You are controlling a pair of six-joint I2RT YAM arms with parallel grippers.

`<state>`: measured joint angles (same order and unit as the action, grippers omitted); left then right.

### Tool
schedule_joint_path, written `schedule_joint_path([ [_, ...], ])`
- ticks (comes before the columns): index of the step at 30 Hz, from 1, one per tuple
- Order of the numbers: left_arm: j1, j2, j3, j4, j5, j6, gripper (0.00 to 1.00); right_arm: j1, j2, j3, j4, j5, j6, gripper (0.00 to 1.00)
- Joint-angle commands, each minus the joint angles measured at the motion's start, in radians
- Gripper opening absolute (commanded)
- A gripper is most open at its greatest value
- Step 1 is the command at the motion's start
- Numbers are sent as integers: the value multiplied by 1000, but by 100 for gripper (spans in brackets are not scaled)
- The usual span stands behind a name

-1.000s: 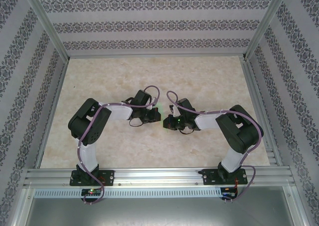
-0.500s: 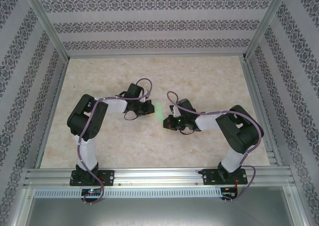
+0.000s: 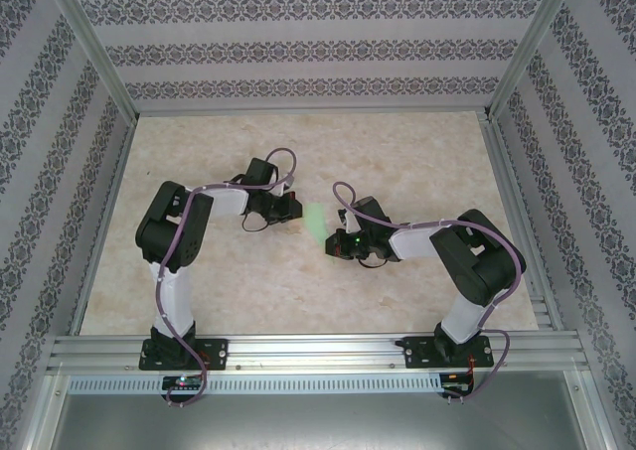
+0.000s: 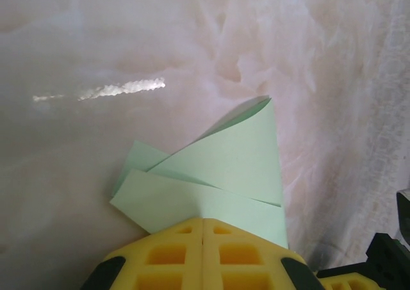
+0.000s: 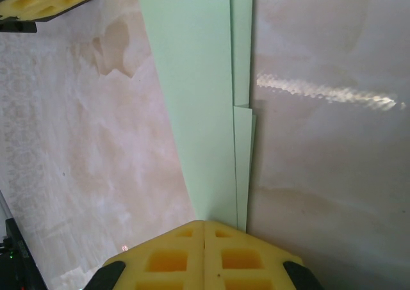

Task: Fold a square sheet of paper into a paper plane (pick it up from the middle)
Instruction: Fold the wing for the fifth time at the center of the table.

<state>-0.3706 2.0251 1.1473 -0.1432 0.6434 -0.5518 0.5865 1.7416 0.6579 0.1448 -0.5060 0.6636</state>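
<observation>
I am running both arms with the work held between them: a thin pale green sheet of paper (image 3: 316, 219), already folded into a narrow, layered wedge, spans the gap over the middle of the mottled beige stone-look counter (image 3: 397, 152). The left gripper (image 3: 294, 210) is clamped shut on one end and the right gripper (image 3: 335, 237) is clamped shut on the other. In each wrist view the paper comes straight out of the closed seam between the yellow, grid-moulded pads (image 4: 166, 258). I cannot tell whether the paper is clear of the counter or resting on it. I judge the step in hand to be setting or tightening a lengthwise fold. To do it well, hold equal light tension at both ends, move the wrists together so the layers do not skew, and avoid twisting, since paper this thin will buckle or tear at a pinch point. From the left wrist the sheet (image 4: 224, 168) shows overlapping flaps, one curling up into a soft open lip, so that crease is not yet flat. From the right wrist the sheet (image 5: 192, 98) shows long straight edges and a small step where one layer ends. The paper is matt, and the counter is glossy with bright glare streaks.
</observation>
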Motion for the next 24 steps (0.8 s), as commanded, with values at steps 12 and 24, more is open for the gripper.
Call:
schedule_joint_path([
  [12, 118, 21, 150, -105, -168, 117, 6, 7, 103, -99, -272, 127, -5, 1],
  [24, -22, -227, -54, 2, -96, 20, 6, 9, -31, -4, -321, 85, -12, 2],
])
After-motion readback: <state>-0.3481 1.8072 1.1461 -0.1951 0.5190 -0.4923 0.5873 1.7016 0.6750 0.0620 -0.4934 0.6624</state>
